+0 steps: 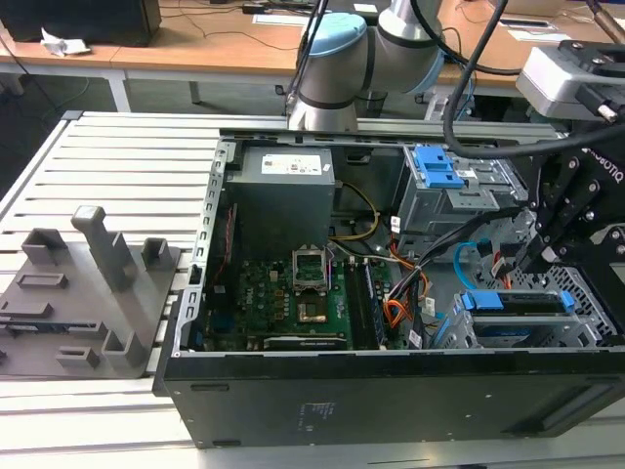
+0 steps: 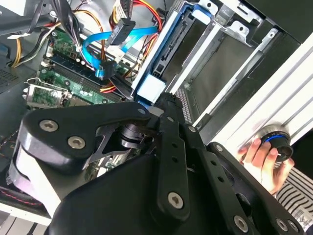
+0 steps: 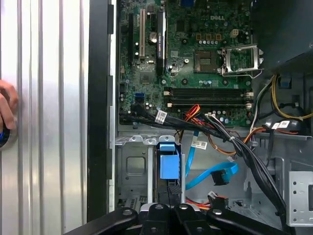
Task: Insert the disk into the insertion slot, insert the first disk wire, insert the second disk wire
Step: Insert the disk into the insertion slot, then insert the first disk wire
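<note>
Inside the open black computer case [image 1: 293, 410], the thin, flat light-blue cable [image 1: 458, 262] is looped loose, its dark plug [image 3: 221, 178] left unconnected. It could be snagged or pinched by the black gripper [image 1: 522, 262], held just beside it. The silver disk [image 1: 518, 303], framed in a bright blue plastic carrier, is seated in the grey perforated metal cage [image 1: 591, 298]. The wrist is angled down into the case; the gripper is closed.

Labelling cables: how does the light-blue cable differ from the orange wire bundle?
The light-blue cable is one flat ribbon; the orange wire bundle is several round strands. The light-blue cable loops over the grey case floor; the orange wire bundle sits nearer the green board. Both curve loosely inside the case.
</note>
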Controlling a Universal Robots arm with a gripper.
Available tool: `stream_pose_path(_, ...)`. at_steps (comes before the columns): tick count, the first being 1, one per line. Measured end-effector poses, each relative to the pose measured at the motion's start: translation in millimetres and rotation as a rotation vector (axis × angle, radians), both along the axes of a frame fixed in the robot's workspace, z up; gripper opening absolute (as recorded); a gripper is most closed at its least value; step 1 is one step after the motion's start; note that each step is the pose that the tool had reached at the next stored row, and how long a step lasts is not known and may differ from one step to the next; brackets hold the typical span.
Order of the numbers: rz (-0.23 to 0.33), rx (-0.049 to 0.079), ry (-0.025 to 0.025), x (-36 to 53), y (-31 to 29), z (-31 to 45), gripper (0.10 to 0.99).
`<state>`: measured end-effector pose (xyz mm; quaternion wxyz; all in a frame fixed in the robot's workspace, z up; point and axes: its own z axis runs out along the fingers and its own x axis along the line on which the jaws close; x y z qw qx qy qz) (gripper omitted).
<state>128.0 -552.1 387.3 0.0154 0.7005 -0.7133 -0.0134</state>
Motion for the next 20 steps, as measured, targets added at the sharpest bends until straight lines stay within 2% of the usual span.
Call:
stream_pose_path(2,0.000,0.000,0.0000,1.7,-3.1,-7.9,0.106)
stream_pose_path(4,0.000,0.000,0.0000,3.6,-3.4,-10.4,0.106)
stream_pose_path(20,0.000,0.000,0.0000,4.3,-3.4,-10.9,0.114)
